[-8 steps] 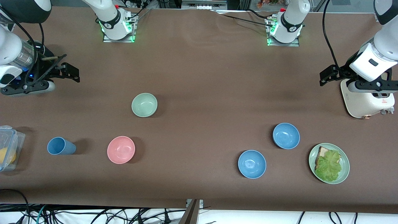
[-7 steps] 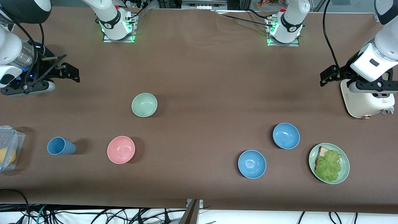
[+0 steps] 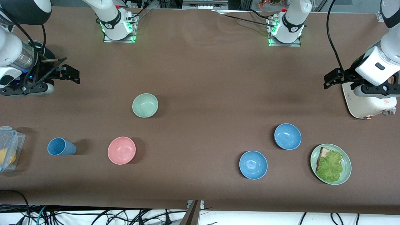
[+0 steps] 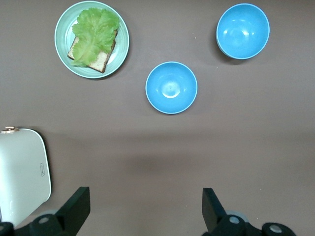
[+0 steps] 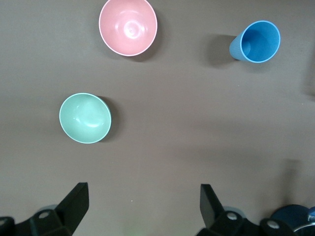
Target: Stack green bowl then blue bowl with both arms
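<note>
The pale green bowl (image 3: 145, 105) sits upright on the brown table toward the right arm's end; it also shows in the right wrist view (image 5: 85, 118). Two matching blue bowls sit toward the left arm's end: one (image 3: 253, 164) nearer the front camera, the other (image 3: 287, 136) farther; both show in the left wrist view (image 4: 171, 87) (image 4: 243, 31). My left gripper (image 3: 332, 78) (image 4: 145, 196) is open and empty, over bare table beside a white appliance. My right gripper (image 3: 71, 73) (image 5: 143, 192) is open and empty over bare table at the right arm's end.
A pink bowl (image 3: 121, 150) and a blue cup (image 3: 61, 147) sit nearer the front camera than the green bowl. A green plate (image 3: 347, 167) with bread and lettuce sits beside the blue bowls. A white appliance (image 3: 368, 103) and a clear plastic box (image 3: 7, 148) stand at the table's ends.
My left gripper has drifted slightly toward the left arm's end of the table. The right arm has barely shifted. The bowls have not moved.
</note>
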You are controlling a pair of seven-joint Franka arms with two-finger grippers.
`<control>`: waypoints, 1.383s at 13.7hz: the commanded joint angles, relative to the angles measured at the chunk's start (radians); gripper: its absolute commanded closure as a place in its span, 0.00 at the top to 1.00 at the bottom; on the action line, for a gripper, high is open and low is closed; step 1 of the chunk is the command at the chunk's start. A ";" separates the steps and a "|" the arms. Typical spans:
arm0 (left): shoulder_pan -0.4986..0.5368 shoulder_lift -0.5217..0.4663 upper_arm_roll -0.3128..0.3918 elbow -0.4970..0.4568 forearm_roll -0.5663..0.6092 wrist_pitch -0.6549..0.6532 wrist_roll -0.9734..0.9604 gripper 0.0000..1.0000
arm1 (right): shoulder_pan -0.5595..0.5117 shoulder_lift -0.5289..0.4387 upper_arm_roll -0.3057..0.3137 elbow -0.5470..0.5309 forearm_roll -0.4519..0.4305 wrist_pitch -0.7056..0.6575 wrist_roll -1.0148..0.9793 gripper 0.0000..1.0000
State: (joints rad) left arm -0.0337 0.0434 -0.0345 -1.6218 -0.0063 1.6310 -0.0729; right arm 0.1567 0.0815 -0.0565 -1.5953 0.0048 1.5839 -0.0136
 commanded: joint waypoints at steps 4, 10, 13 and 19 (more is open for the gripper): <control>-0.002 0.009 -0.001 0.031 0.022 -0.042 -0.015 1.00 | -0.013 0.003 0.012 0.017 -0.008 -0.015 0.012 1.00; 0.000 0.009 -0.001 0.031 0.022 -0.042 -0.013 1.00 | -0.016 0.004 0.004 0.017 -0.006 -0.009 0.009 1.00; 0.000 0.009 -0.001 0.031 0.022 -0.042 -0.013 1.00 | -0.014 0.004 0.004 0.017 -0.005 -0.010 0.006 1.00; 0.000 0.009 -0.001 0.031 0.022 -0.042 -0.013 1.00 | -0.019 0.007 0.001 0.017 -0.005 -0.010 -0.002 1.00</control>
State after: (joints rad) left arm -0.0330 0.0434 -0.0341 -1.6186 -0.0063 1.6107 -0.0736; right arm 0.1480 0.0824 -0.0583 -1.5953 0.0048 1.5843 -0.0109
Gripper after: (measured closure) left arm 0.000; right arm 0.000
